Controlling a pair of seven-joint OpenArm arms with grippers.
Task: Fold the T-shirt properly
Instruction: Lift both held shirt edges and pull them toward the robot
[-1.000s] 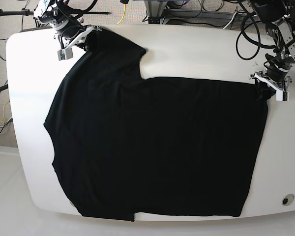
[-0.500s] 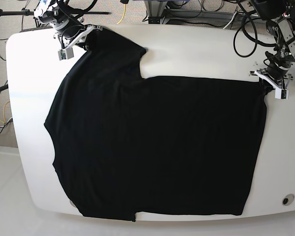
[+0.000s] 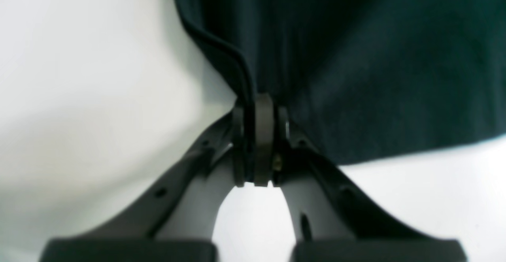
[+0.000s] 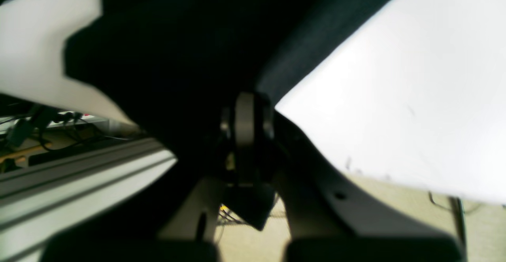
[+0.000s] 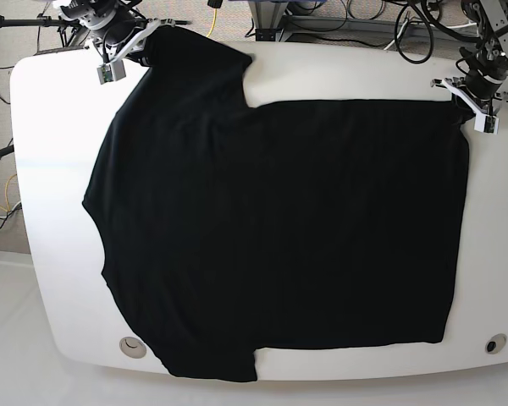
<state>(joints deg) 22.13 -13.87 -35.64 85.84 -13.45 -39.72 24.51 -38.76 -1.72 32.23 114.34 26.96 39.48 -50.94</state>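
Between our two grippers we see the white table (image 5: 51, 169) carrying the T-shirt (image 5: 279, 237), spread flat and black over most of the top, its lower hem hanging just past the near edge. Beside our right gripper (image 5: 134, 44), at the far corner on the base view's left, the cloth's sleeve corner runs straight into the closed jaws; the right wrist view shows dark fabric pinched between the fingers (image 4: 245, 119). Beside our left gripper (image 5: 467, 91), at the far corner on the opposite side, the shirt's edge is likewise clamped, with a folded seam caught between the shut fingers (image 3: 263, 135) and cloth (image 3: 355, 76) fanning out beyond them.
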